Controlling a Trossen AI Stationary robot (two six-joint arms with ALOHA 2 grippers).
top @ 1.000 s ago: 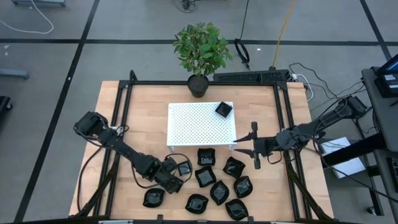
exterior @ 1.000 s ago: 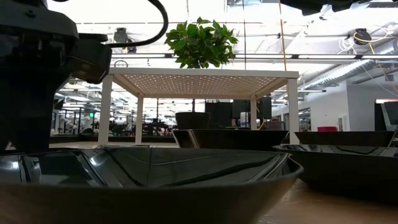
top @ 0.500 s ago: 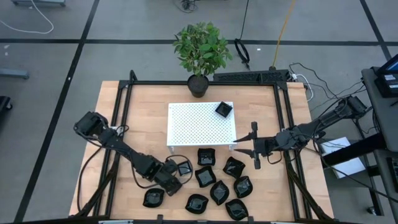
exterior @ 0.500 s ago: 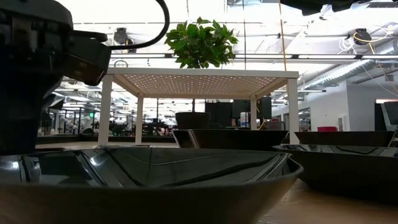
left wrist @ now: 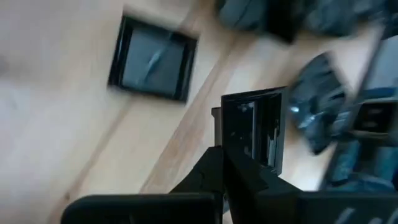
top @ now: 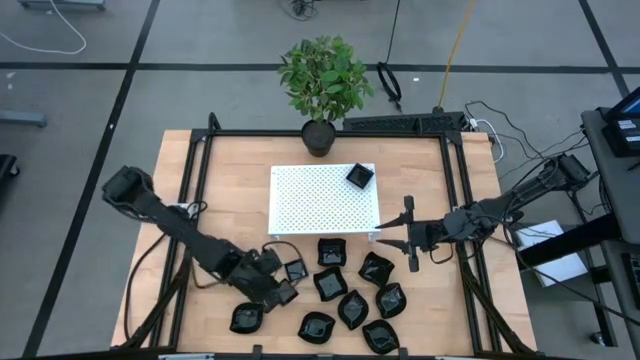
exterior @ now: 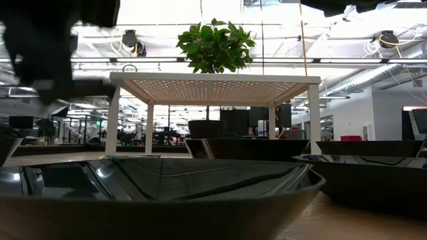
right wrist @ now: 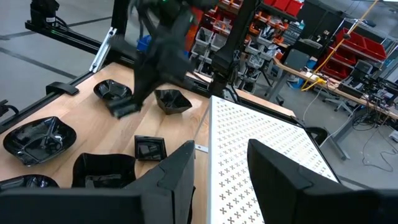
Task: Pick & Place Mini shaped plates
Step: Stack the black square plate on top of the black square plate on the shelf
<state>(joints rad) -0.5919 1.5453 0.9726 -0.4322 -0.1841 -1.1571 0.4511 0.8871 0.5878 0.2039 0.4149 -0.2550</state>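
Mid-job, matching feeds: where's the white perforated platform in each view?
High view: the white platform sits mid-table, just before the potted plant.
Low view: across the middle, on legs, before the plant.
Left wrist view: not in it; the left claw pinches a square plate.
Right wrist view: straight ahead of the right claw.
Shared landmark: the potted plant, high and low views.

No legible text, label, brand or number on anything
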